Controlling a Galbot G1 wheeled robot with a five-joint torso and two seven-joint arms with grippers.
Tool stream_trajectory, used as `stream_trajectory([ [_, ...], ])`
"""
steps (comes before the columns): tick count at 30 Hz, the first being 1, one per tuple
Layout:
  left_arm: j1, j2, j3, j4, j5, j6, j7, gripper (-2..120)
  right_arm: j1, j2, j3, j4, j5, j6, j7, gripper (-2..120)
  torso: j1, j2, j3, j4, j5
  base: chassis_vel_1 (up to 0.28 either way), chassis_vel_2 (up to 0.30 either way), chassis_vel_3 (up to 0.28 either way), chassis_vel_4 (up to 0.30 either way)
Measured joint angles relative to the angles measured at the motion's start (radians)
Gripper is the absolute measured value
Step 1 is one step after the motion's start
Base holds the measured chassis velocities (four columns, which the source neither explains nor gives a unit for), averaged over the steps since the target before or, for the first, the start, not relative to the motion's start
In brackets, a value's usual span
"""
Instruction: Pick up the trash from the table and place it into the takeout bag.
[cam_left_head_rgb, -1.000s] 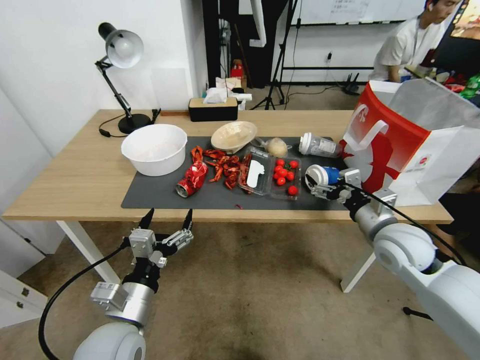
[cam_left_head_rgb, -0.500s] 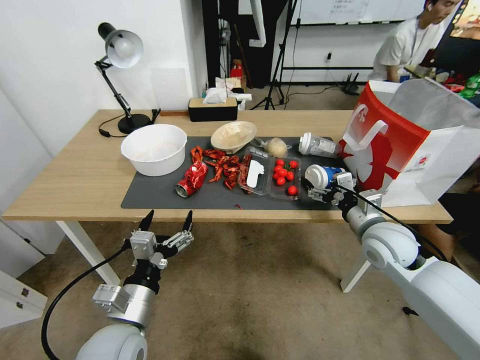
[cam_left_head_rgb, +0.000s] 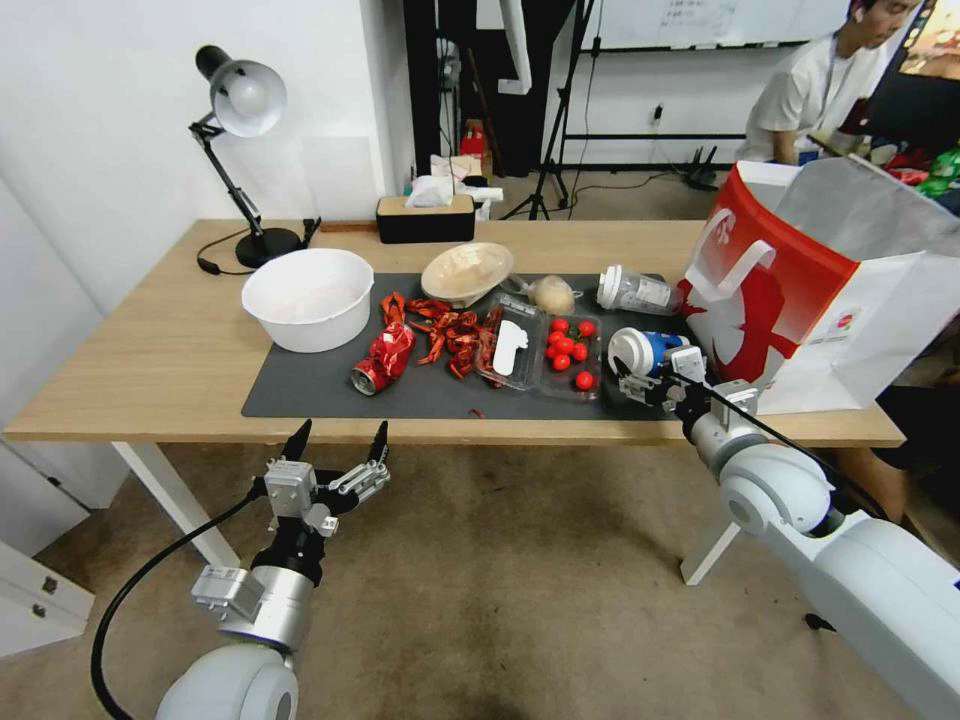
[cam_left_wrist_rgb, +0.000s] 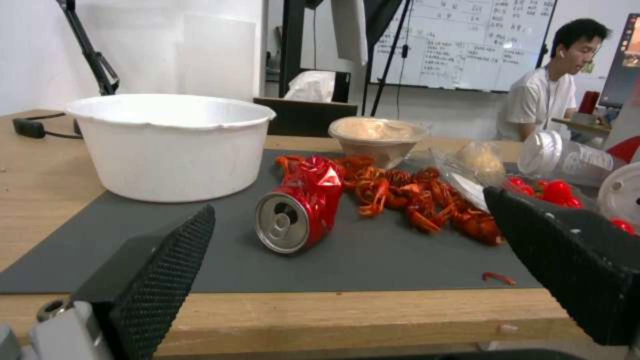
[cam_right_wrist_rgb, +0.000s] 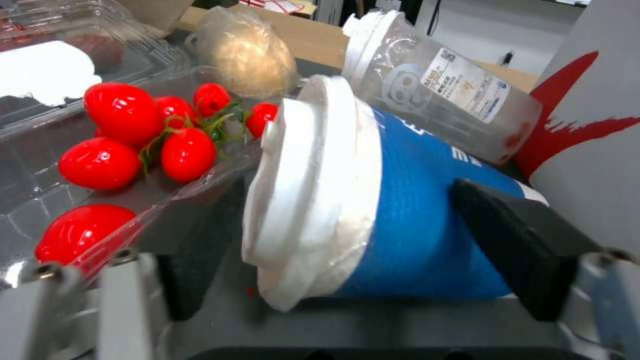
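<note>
Just two cups (cam_left_head_rgb: 640, 351) (cam_left_head_rgb: 634, 290), one can (cam_left_head_rgb: 384, 356).

The light-wood table (cam_left_head_rgb: 150, 350) carries a grey mat (cam_left_head_rgb: 310, 395), lamp (cam_left_head_rgb: 245, 150), tissue box (cam_left_head_rgb: 425, 217).

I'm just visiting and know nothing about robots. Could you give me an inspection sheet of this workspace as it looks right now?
Surface: light-wood table with dark grey mat.
Job's things: blue cup on its side beside takeout bag; clear lidded cup, crushed red can, beige bowl, small clear bag on mat.
Clutter: white bowl, red food scraps, tomato tray, lamp, tissue box.
Grippers: right gripper straddles blue cup, jaws open; left gripper in front of table edge, jaws open.
Cables: black cable on left arm.
Surroundings: seated person, whiteboard behind.
</note>
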Motion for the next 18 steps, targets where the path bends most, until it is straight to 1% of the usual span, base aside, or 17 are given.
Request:
stream_trajectory([
  [3, -0.003, 0.003, -0.001, 0.004, 0.0, -0.001, 0.0, 100, 0.0, 0.002, -0.001, -0.001, -0.004, 0.0, -0.001, 65, 0.0, 0.0, 0.0, 0.0001, 0.0, 0.0, 0.0, 0.0, 0.0],
  [4, -0.003, 0.003, -0.001, 0.004, 0.0, -0.001, 0.0, 100, 0.0, 0.002, -0.001, -0.001, -0.004, 0.0, -0.001, 65, 0.0, 0.0, 0.0, 0.0001, 0.0, 0.0, 0.0, 0.0, 0.0],
  [5, -0.005, 0.003, -0.001, 0.006, 0.0, -0.001, 0.0, 100, 0.0, 0.002, -0.002, -0.001, -0.004, 0.001, -0.001, 61, 0.0, 0.0, 0.0, 0.0003, 0.0, 0.0, 0.0, 0.0, 0.0],
  [6, -0.005, 0.003, -0.001, 0.008, 0.0, -0.001, 0.0, 100, 0.0, 0.001, -0.002, -0.001, -0.005, 0.001, -0.001, 59, 0.0, 0.0, 0.0, 0.0003, 0.0, 0.0, 0.0, 0.0, 0.0],
  [7, -0.006, 0.002, 0.0, 0.009, 0.0, -0.001, 0.0, 100, 0.0, 0.0, -0.002, -0.001, -0.005, 0.001, -0.001, 51, 0.0, 0.0, 0.0, 0.0003, -0.0001, 0.0, 0.0, 0.0, 0.0],
  [9, -0.007, 0.002, 0.001, 0.011, 0.0, -0.002, 0.0, 100, 0.0, -0.001, -0.001, -0.001, -0.005, 0.001, -0.001, 49, 0.0, 0.0, 0.0, 0.0003, 0.0, 0.0, 0.0, 0.0, 0.0],
  [11, -0.008, 0.001, 0.003, 0.015, 0.0, -0.005, 0.0, 100, -0.004, -0.005, 0.003, 0.001, -0.005, 0.001, -0.002, 42, 0.0, 0.0, 0.0, 0.0002, 0.0, 0.0, 0.0, 0.0, 0.0],
  [13, -0.009, 0.001, 0.005, 0.016, 0.0, -0.005, 0.0, 100, -0.007, -0.007, 0.004, 0.003, -0.005, 0.001, -0.002, 40, 0.0, 0.0, 0.0, 0.0, 0.0, 0.0, 0.0, 0.0, 0.0],
  [16, -0.01, -0.001, 0.007, 0.016, 0.001, -0.006, 0.001, 100, -0.013, -0.009, 0.009, 0.005, -0.006, 0.001, -0.003, 32, 0.0, 0.0, 0.0, 0.0001, 0.0, 0.0, 0.0, 0.0, 0.0],
  [17, -0.01, -0.001, 0.007, 0.016, 0.001, -0.006, 0.001, 100, -0.013, -0.009, 0.009, 0.005, -0.006, 0.001, -0.003, 32, 0.0, 0.0, 0.0, 0.0001, 0.0, 0.0, 0.0, 0.0, 0.0],
  [18, -0.01, -0.001, 0.007, 0.016, 0.002, -0.007, 0.002, 100, -0.015, -0.009, 0.012, 0.006, -0.006, 0.001, -0.003, 29, 0.0, 0.0, 0.0, 0.0002, 0.0, 0.0, 0.0, 0.0, 0.0],
])
